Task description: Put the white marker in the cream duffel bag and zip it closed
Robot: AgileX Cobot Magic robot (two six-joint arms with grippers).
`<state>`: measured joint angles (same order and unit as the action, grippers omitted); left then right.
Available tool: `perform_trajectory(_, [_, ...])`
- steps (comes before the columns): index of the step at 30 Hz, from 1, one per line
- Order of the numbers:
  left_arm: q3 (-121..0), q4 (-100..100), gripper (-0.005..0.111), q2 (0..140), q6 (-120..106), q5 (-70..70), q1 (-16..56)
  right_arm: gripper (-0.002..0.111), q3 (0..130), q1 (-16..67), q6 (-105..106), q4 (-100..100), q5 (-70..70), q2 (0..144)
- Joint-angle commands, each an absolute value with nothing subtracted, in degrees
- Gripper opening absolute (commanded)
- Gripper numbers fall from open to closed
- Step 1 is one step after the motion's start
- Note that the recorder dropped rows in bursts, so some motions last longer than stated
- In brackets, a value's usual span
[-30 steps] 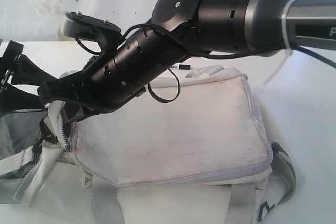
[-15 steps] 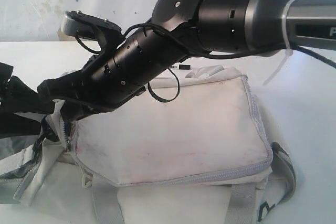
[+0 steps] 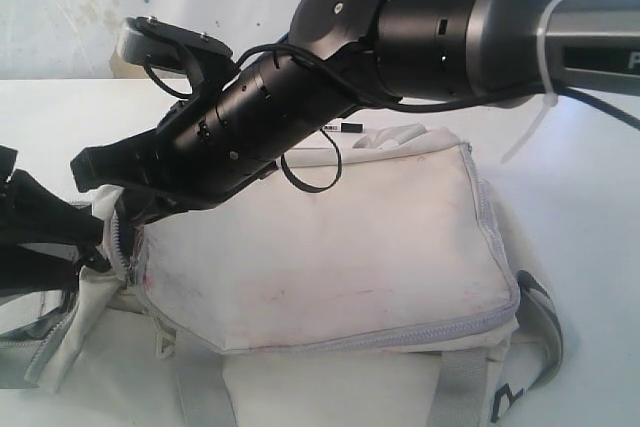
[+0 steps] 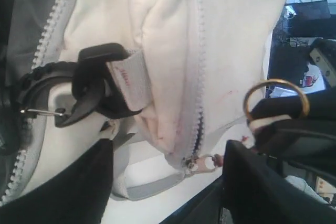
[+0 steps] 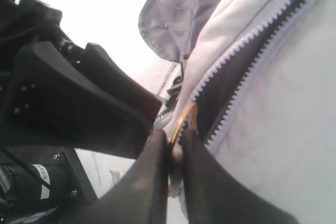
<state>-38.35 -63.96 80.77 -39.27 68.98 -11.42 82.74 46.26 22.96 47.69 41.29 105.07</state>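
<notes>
Exterior, bag point(image 3: 350, 247): cream, lying on the white counter point(image 3: 570, 157).
Exterior, marker point(image 3: 344, 128): slim and white with a black end, at the bag's far edge under the right arm point(image 3: 440, 27). I cannot tell whether it is on the bag or behind it.
Exterior, right hand point(image 3: 122, 209): reaches across to the bag's left end.
Exterior, left hand point(image 3: 25, 237): at the picture's left edge, just beside that same end.
Left wrist, left hand: fingers wide apart, gripping nothing; the bag's corner lies beyond them.
Left wrist, clip point(image 4: 89, 85): black, on a pale strap point(image 4: 126, 77) of the bag.
Left wrist, ring point(image 4: 275, 81): gold, with the right hand's dark fingers across it.
Right wrist, right hand: closed, pinching the ring.
Right wrist, zip point(image 5: 247, 51): teeth parted here, dark between them.
</notes>
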Motion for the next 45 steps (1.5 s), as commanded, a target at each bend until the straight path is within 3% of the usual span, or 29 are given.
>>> perform_trajectory(1, [-35.8, -65.3, 0.064, 80.3, -39.4, 61.7, -9.4, 0.000, 82.7, 46.2, 22.7, 48.2, 40.6, 104.5])
perform_trajectory(8, [-35.5, -73.0, 0.064, 80.4, -41.2, 61.4, -7.9, 0.000, 82.7, 46.2, 22.7, 48.2, 40.6, 104.5])
perform_trajectory(15, [-35.5, -72.1, 0.050, 80.4, -40.6, 57.6, -5.1, 0.000, 82.7, 46.2, 22.7, 48.2, 40.6, 104.5])
perform_trajectory(45, [-35.5, -69.6, 0.050, 80.4, -38.2, 58.0, -3.9, 0.000, 82.7, 46.2, 22.7, 48.1, 40.5, 104.5])
